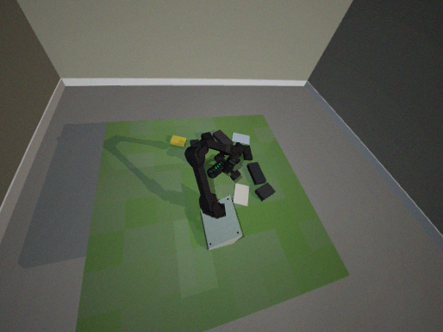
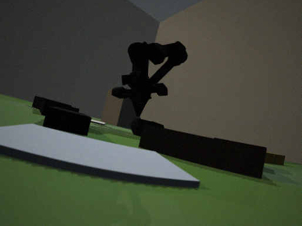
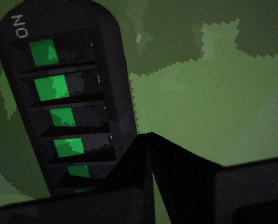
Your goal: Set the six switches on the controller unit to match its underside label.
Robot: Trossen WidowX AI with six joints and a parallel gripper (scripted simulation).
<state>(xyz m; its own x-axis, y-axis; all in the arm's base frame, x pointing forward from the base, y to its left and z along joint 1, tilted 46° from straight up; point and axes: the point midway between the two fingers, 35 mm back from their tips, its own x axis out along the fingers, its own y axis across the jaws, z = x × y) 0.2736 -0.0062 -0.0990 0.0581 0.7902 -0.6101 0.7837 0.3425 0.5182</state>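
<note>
The dark grey controller unit (image 1: 211, 169) (image 2: 136, 127) (image 3: 116, 75) sits on its base with its switches facing up; its label is hidden. In the wrist view its switches run down the left side, with the ON marking (image 3: 19, 26) at the top left. Green shows on the left part of each visible switch, wider on the second and fourth from the top; the lowest is mostly hidden by a finger. My gripper (image 2: 138, 115) (image 3: 146, 141) is shut and empty. Its tips are above the unit in the exterior view and overlap the unit's right edge in the wrist view.
Dark blocks (image 1: 256, 172) (image 1: 265, 191) (image 1: 221, 137) (image 2: 202, 148) lie around the unit. A cream plate (image 1: 241, 195) lies near the arm's pale base box (image 1: 221, 231). A bluish-white plate (image 1: 240, 138) (image 2: 88, 154) and a yellow block (image 1: 178, 140) (image 2: 275, 158) lie farther out.
</note>
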